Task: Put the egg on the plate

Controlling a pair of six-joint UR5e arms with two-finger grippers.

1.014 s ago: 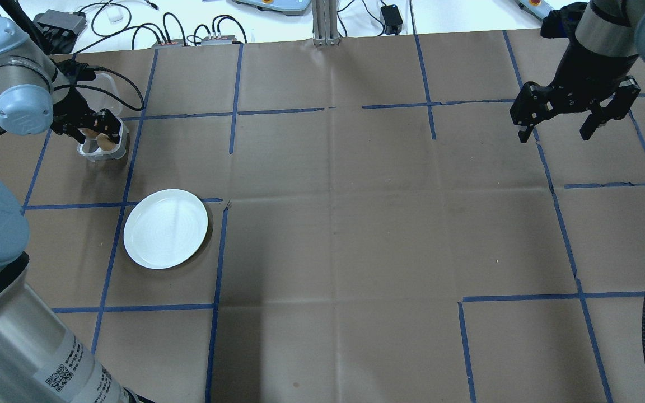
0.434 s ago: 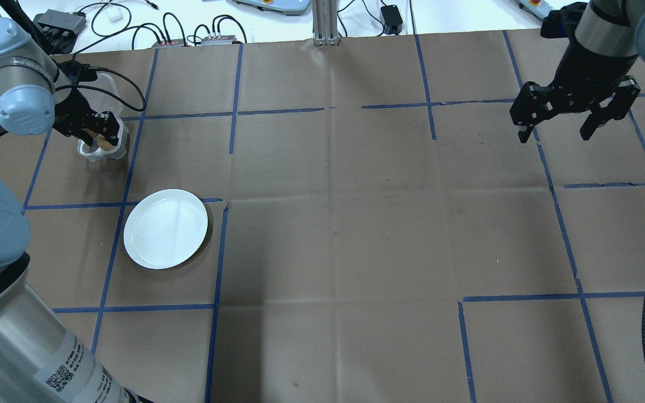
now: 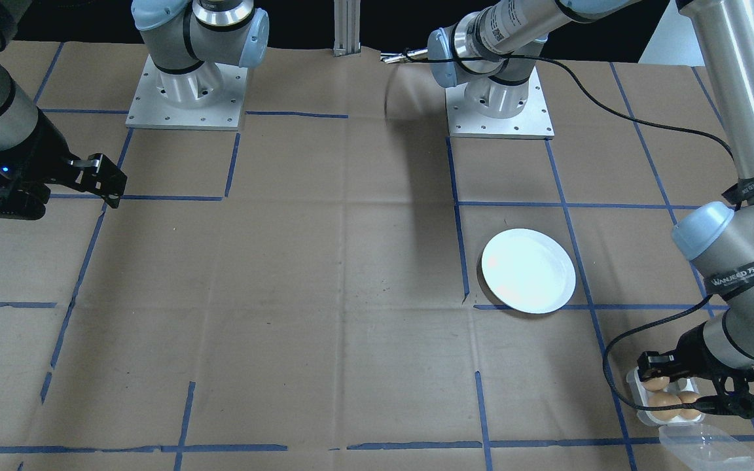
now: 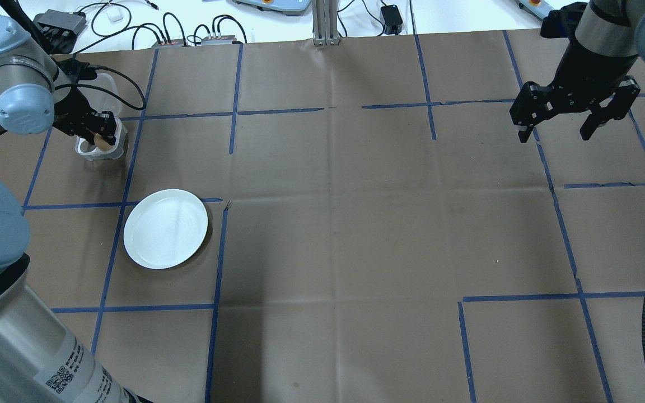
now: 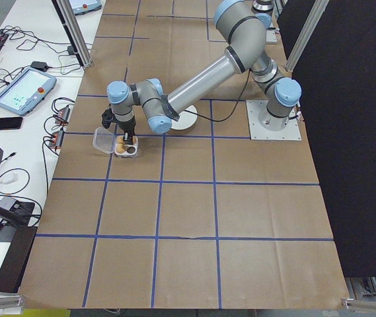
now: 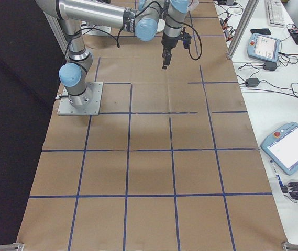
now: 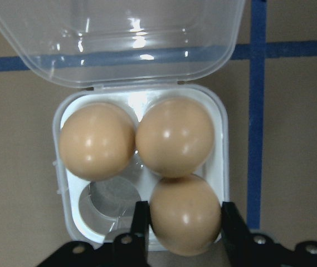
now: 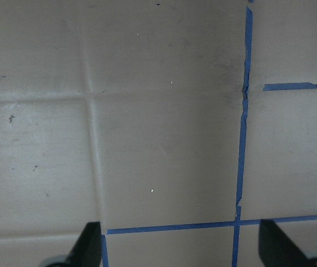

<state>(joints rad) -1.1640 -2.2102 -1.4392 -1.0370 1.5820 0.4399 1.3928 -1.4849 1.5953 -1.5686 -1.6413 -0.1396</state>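
Left end effector [image 7: 180,236]: its two black fingers [image 7: 140,228] stand on either side of one smooth tan egg [image 7: 185,214], close against its flanks; whether they press it cannot be told.
Egg between the fingers: it sits in the cup at 5 o'clock of the small clear plastic four-cup tray [image 7: 219,139] in the left wrist view, seated in the tray.
Other eggs: a second tan egg [image 7: 174,137] fills the cup at 1 o'clock and touches the one between the fingers; a third tan egg [image 7: 97,141] fills the cup at 11 o'clock and touches the second.
Empty cup [image 7: 109,199]: at 7 o'clock, just beside the left finger.
Tray lid [image 7: 113,39]: a clear hinged flap, lying open at the tray's 12 o'clock side on the brown paper-covered surface [image 4: 333,224].
Round plain white shallow plate [image 4: 166,228]: bare, flat on the surface, at about 5 o'clock of the tray in the overhead view, near it and apart from it, in the next square of blue tape lines [image 4: 122,204].
Right end effector [image 4: 557,137]: fingers spread wide and holding nothing, hanging above bare brown surface well apart from the plate and tray, at 3 o'clock across the overhead view.
Beyond the surface: black cables [image 4: 132,22] and small boxes lie on a white bench at 12 o'clock.
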